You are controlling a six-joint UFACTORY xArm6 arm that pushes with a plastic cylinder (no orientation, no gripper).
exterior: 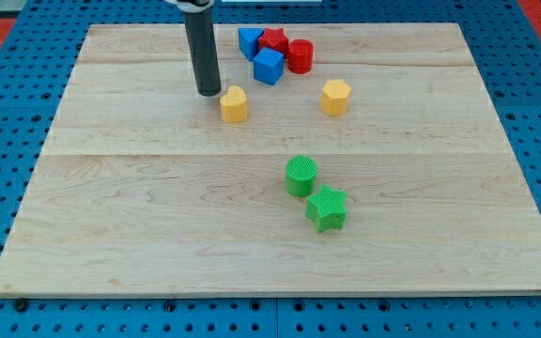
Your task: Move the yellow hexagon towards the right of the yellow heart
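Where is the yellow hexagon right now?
The yellow hexagon sits in the board's upper half, right of centre, on the view's right of the yellow heart and below the red cylinder, touching neither.

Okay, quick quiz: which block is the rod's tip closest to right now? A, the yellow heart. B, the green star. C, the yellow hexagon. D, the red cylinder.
A: my tip sits just to the view's left of the yellow heart, while the yellow hexagon, red cylinder and green star lie farther off.
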